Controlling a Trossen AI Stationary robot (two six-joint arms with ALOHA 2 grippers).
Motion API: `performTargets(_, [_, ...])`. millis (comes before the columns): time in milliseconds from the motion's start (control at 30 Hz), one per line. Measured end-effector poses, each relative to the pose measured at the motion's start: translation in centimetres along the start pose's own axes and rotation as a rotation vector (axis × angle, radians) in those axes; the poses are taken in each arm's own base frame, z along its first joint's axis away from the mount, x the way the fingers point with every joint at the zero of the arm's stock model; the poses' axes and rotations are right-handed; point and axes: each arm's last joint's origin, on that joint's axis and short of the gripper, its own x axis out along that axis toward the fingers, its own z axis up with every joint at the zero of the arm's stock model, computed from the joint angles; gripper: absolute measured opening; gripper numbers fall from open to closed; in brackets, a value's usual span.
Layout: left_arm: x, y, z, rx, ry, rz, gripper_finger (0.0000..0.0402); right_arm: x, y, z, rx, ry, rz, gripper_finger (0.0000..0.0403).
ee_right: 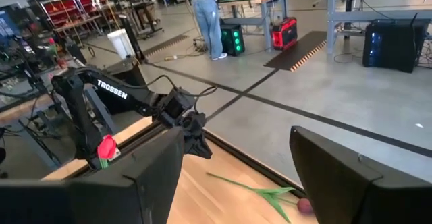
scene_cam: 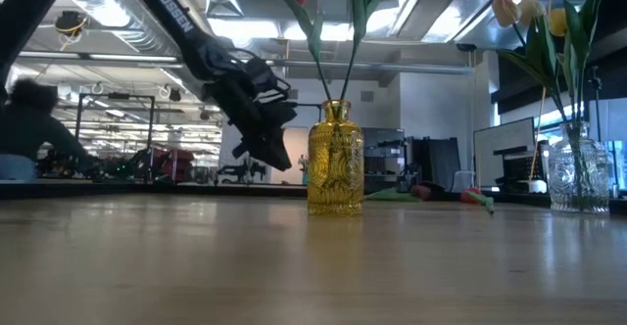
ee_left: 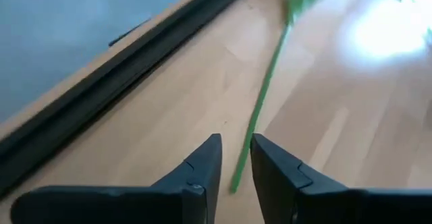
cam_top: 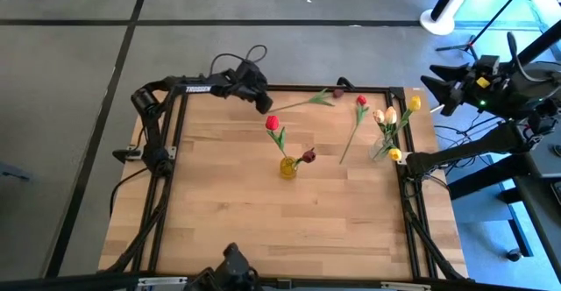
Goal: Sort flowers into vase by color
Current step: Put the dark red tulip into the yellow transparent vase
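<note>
A maroon-headed tulip (cam_top: 302,102) lies flat by the table's far edge, head (ee_right: 305,205) toward the right. My left gripper (ee_left: 235,163) is open, with a narrow gap. It hovers low over the stem's free end (ee_left: 237,177), one finger on either side. A red tulip (cam_top: 353,133) lies flat farther right. The yellow vase (cam_top: 287,166) stands mid-table and holds a red and a maroon tulip. The clear vase (cam_top: 383,146) on the right holds cream and yellow tulips. My right gripper (ee_right: 236,143) is partly open, raised beyond the table's far right corner (cam_top: 434,94).
A black frame rail (ee_left: 121,75) runs along the far edge, just behind the left gripper. Bare wood lies between the vases and the near edge (cam_top: 280,238). A person (ee_right: 206,15) stands far off in the room, at the left (scene_cam: 29,129).
</note>
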Motion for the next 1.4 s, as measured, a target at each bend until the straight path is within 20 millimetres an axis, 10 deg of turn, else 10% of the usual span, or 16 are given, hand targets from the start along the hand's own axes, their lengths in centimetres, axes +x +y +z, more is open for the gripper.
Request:
performTargets(400, [4.8, -2.4, -3.3, 0.267, 0.134, 0.082, 0.0140, 0.5, 0.5, -0.1, -0.010, 0.010, -0.001, 0.0271])
performTargets(867, [4.5, -4.5, -5.3, 0.288, 0.298, 0.277, 0.0003, 0.8, 1.9, 0.5, 0.025, 0.032, 0.220, 0.0271])
performTargets(1167, [-0.3, -10.5, -10.0, 0.149, 0.543, 0.316, 0.0001, 2.4, 3.7, 0.1, -0.050, 0.105, 0.270, 0.0271])
performTargets(1400, [-7.2, -14.3, -17.8, 0.031, 0.632, 0.261, 0.0000, 3.6, 5.1, -0.3, -0.047, 0.172, 0.330, 0.0271])
